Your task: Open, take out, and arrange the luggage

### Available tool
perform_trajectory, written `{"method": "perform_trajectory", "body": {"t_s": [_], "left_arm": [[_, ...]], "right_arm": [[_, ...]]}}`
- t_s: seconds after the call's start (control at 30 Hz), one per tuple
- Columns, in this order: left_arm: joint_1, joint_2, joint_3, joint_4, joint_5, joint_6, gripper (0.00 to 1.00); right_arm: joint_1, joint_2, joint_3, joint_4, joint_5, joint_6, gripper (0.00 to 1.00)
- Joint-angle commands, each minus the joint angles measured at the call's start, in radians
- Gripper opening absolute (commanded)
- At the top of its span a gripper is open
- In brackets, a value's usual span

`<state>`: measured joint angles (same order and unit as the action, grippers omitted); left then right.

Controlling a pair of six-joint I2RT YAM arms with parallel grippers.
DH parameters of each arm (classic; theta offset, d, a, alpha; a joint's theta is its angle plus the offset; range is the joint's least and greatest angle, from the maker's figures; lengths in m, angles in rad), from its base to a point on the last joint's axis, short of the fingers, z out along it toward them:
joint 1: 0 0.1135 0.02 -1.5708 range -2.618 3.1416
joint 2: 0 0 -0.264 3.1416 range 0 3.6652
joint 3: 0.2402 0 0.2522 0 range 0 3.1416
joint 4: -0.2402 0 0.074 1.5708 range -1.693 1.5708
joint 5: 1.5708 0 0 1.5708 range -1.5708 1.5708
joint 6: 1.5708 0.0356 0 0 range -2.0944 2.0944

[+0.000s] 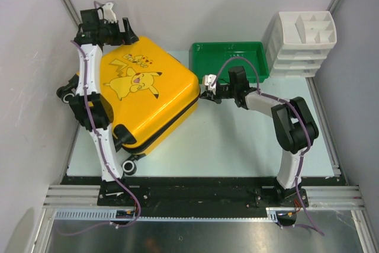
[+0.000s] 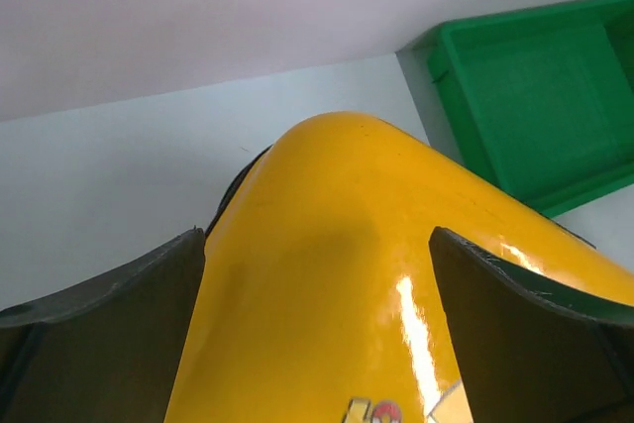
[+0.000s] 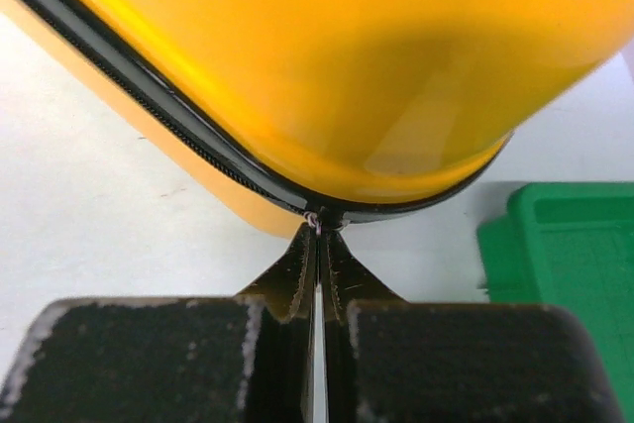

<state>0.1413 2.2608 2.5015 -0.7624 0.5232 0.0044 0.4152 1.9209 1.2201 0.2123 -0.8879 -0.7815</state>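
The luggage point(image 1: 145, 96) is lying flat and zipped shut on the left half of the tabletop point(image 1: 237, 140), cartoon side up and wheels pointing toward the near-left edge. The left pincer point(image 2: 317, 245) is hanging over its far corner with the jaws spread wide, both fingers above the yellow shell. The right pincer point(image 3: 319, 245) is reaching in from the right, pressed fully closed, its tips meeting the black zipper point(image 3: 149, 106) at the case's right corner. Whether they are gripping the tiny pull there I cannot tell. A green tray point(image 1: 228, 57) is sitting just behind that corner, and a white organizer point(image 1: 302, 42) is standing at the far right.
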Motion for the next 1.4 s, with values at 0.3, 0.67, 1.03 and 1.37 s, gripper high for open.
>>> {"method": "perform_trajectory", "body": {"t_s": [0.3,0.67,1.03,1.37], "left_arm": [[-0.183,-0.067,-0.373,0.031,0.215,0.072,0.54],[-0.221,-0.09,-0.475,-0.029,0.19,0.184,0.43],[-0.213,-0.072,-0.46,-0.063,0.129,0.252,0.37],[-0.227,-0.033,-0.438,-0.1,0.093,0.312,0.3]], "right_arm": [[-0.041,-0.195,-0.062,-0.353,-0.177,-0.214,0.0],[-0.139,-0.025,0.073,0.011,-0.114,-0.09,0.0],[-0.243,-0.054,0.147,-0.286,-0.144,-0.39,0.0],[-0.168,0.179,0.298,-0.094,-0.149,-0.401,0.0]]}}
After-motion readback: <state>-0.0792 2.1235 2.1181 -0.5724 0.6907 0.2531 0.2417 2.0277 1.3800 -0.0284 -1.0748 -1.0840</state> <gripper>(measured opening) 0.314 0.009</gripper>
